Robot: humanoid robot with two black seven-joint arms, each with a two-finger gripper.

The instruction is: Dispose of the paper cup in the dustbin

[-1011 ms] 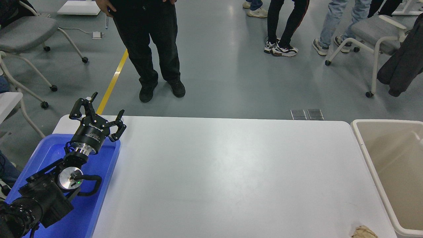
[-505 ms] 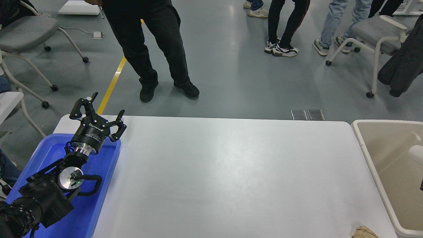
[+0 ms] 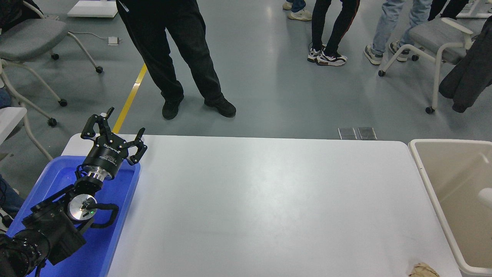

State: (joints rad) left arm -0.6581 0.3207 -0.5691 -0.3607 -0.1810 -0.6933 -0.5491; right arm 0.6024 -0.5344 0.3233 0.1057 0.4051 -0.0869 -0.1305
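Two containers flank the white table [image 3: 269, 200]. Nearest on the right, at the table's front edge, lies a crumpled brownish paper wad [image 3: 423, 270], partly cut off by the picture's bottom edge. Just beyond it, off the table's right end, stands the dustbin [image 3: 434, 188], a beige tub with a thick pale rim. Over it, still held up, against the picture's right edge, a pale rounded shape shows, which looks to be the paper cup [image 3: 485, 197]; it is blurred and cut off, so how it is turned cannot be told. On the left a bright blue tray [image 3: 115, 231] sits at the table's corner, and no contents of it can be made out beneath the arm.

Over that tray the left arm reaches up from the lower left corner, pointing away from the camera. Its left gripper [image 3: 113, 129] hangs above the tray's far end with fingers spread wide, holding nothing. No part of the right arm shows.

Beyond the table, a person in black trousers [image 3: 180, 57] stands on the grey floor beside a yellow line [image 3: 130, 98]; further people's legs and grey wheeled chairs [image 3: 434, 38] stand farther back.
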